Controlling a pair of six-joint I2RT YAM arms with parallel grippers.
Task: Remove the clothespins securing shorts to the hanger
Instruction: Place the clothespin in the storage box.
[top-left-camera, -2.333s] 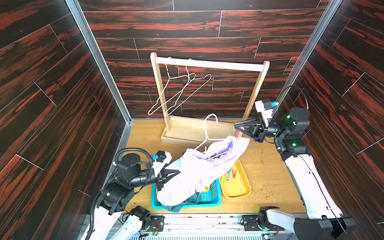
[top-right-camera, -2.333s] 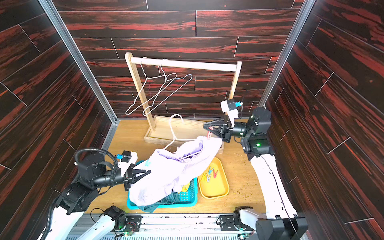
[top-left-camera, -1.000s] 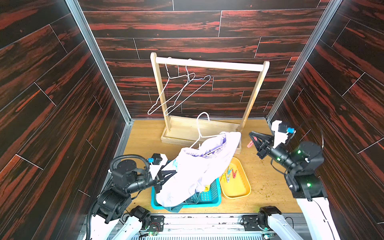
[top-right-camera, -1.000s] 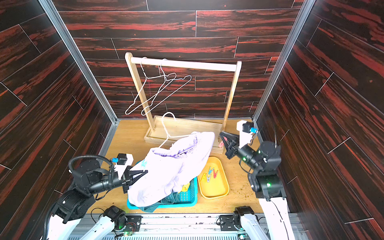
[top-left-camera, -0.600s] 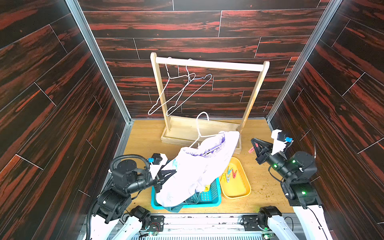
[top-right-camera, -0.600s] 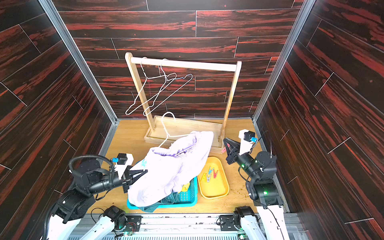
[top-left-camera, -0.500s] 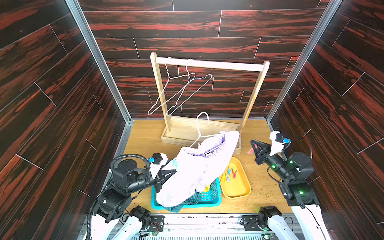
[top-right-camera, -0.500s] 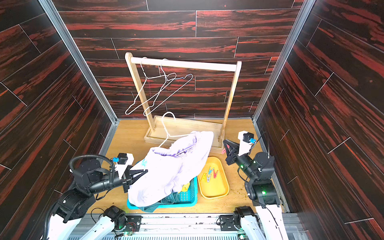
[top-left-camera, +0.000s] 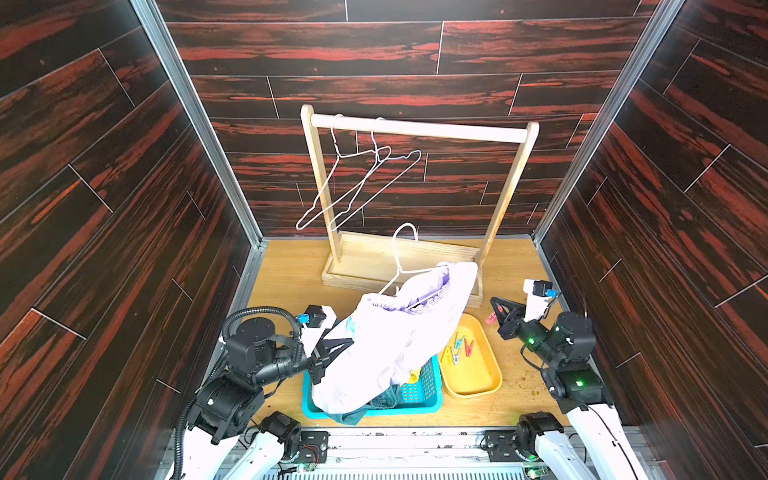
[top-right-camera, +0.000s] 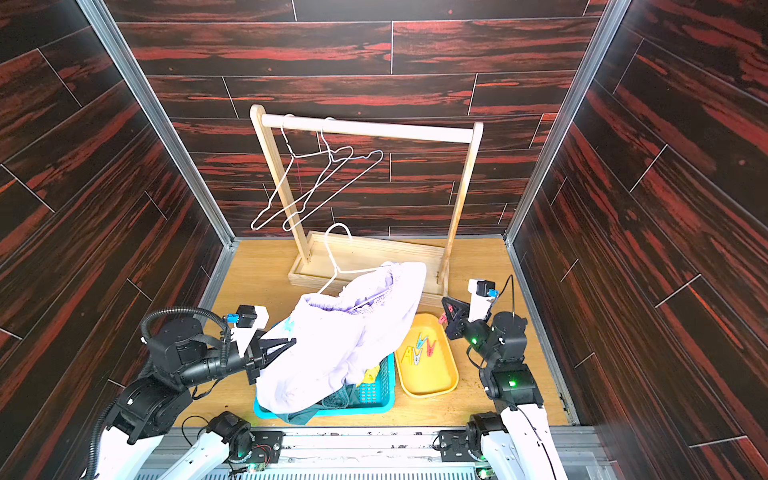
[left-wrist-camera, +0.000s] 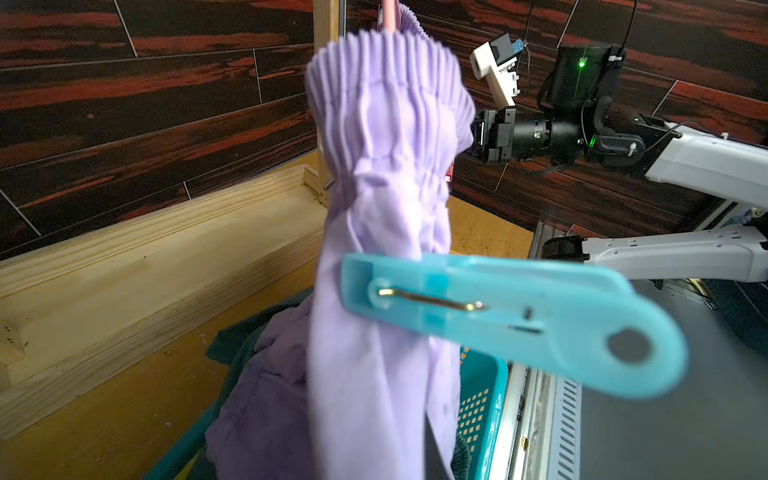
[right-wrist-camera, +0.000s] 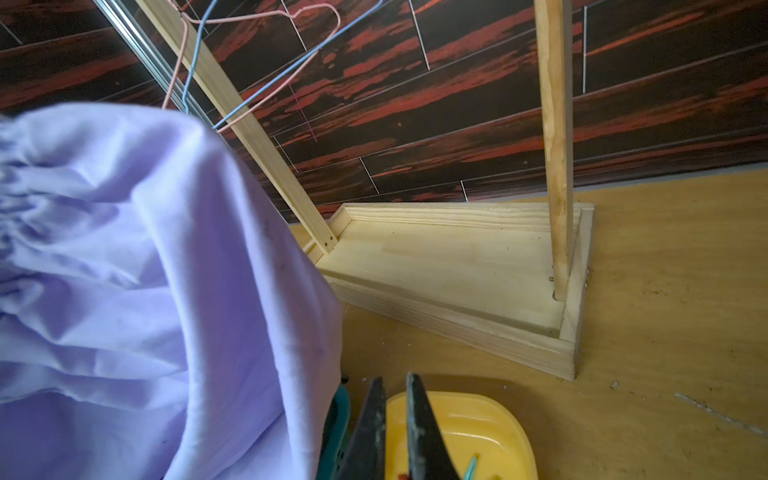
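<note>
Pale lavender shorts (top-left-camera: 395, 332) hang on a white wire hanger (top-left-camera: 399, 266) and droop into a teal basket (top-left-camera: 419, 399). My left gripper (top-left-camera: 347, 343) is shut on the near edge of the lavender shorts, its fingertips buried in the fabric. A light blue clothespin (left-wrist-camera: 511, 316) is clipped to the shorts just beside that grip. My right gripper (right-wrist-camera: 392, 378) is shut on a red-pink clothespin (top-left-camera: 491, 318) and hovers over the far end of the yellow tray (top-left-camera: 473, 374). Several loose clothespins (top-left-camera: 457, 349) lie in that tray.
A wooden rack (top-left-camera: 415, 129) stands at the back on its box base (right-wrist-camera: 457, 266), with two bare wire hangers (top-left-camera: 353, 187) on its bar. Yellow shorts (top-left-camera: 413, 376) and dark teal green shorts (top-left-camera: 382, 399) lie in the basket. Dark panel walls close in on three sides.
My right gripper has pulled away from the far end of the shorts with the red-pink clothespin and come down toward the tray. The left gripper and shorts have barely moved.
</note>
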